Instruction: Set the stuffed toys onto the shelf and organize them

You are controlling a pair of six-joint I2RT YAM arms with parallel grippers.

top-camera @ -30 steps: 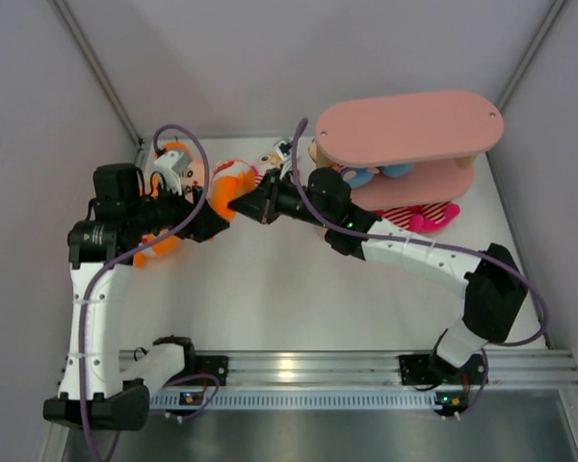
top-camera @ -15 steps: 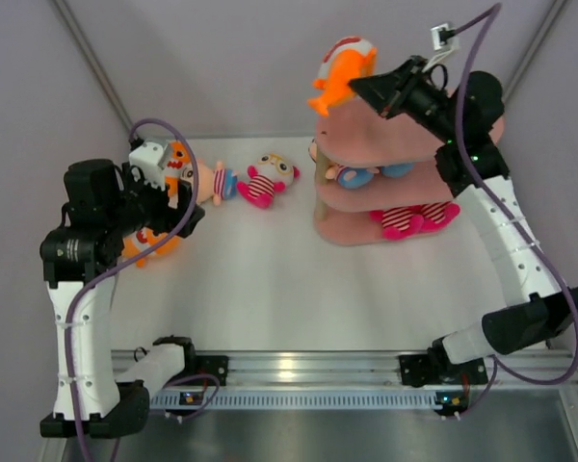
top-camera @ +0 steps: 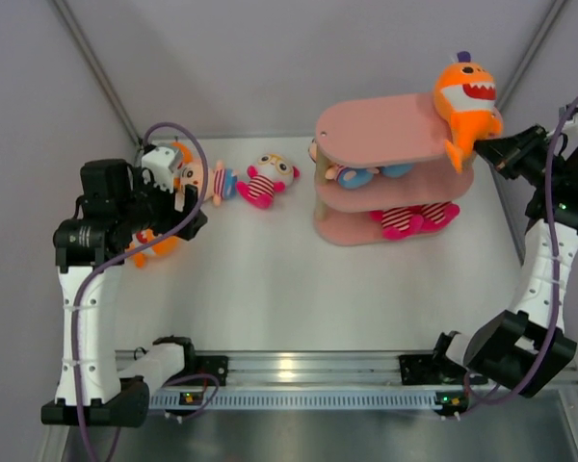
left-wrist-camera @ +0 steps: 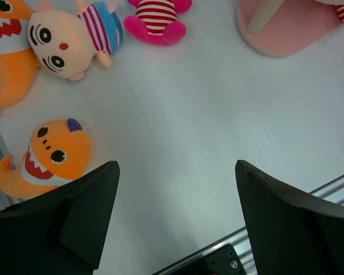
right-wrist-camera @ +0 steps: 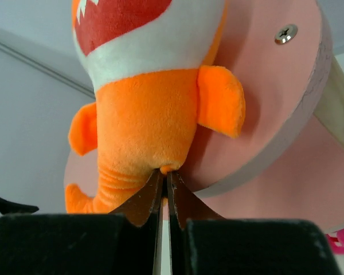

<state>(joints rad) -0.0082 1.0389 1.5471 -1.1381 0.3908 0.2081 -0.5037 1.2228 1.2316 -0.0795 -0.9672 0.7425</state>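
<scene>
Left arm (top-camera: pixel 77 308): rises upright from its base at the near left edge, bends forward at the elbow, wrist aimed right and down over the desk (top-camera: pixel 270 289). Left gripper (left-wrist-camera: pixel 176 172): spread wide, fingers (left-wrist-camera: pixel 74 217) well apart, grasping nothing. Right arm (top-camera: pixel 539 274): climbs from its base at the near right, wrist turned left. Right gripper (right-wrist-camera: pixel 164 175): closed, tips pinching the lower body of an orange shark plush (right-wrist-camera: pixel 143 120).

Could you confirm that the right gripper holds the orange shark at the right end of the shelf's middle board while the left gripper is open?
Not quite: the top external view shows the shark at the right end of the top board, not the middle one. The right gripper does hold it, and the left gripper is open.
</scene>
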